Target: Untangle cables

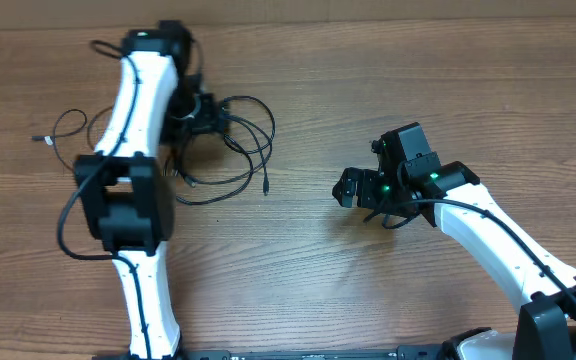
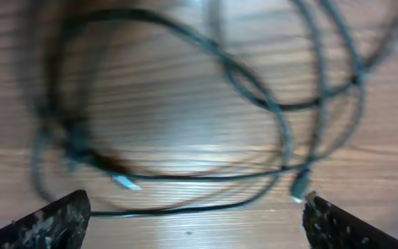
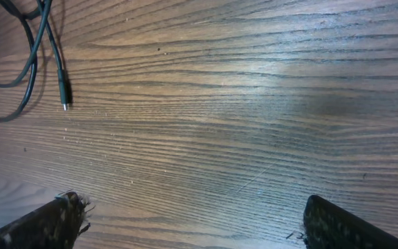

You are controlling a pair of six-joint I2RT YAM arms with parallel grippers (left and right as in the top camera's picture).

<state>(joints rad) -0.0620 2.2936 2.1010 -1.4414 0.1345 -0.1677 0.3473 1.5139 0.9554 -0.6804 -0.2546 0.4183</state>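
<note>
The cables [image 1: 230, 142] lie as a tangle of thin black loops on the wooden table, left of centre. One plug end [image 1: 266, 186] points toward the middle, and another thin strand with a pale plug [image 1: 44, 138] trails far left. My left gripper [image 1: 200, 118] hovers right over the tangle. In the left wrist view it [image 2: 195, 202] is open, with blurred cable loops [image 2: 268, 104] below and nothing between its fingers. My right gripper [image 1: 350, 187] is open over bare wood to the right of the tangle. The right wrist view shows it [image 3: 192, 206] empty, with a cable end [image 3: 62, 90] at upper left.
The left arm [image 1: 133, 110] reaches over the table's left side, its own thicker black cord [image 1: 68, 225] looping beside it. The right arm [image 1: 498, 240] comes in from the lower right. Bare wooden table [image 1: 368, 80] surrounds the tangle.
</note>
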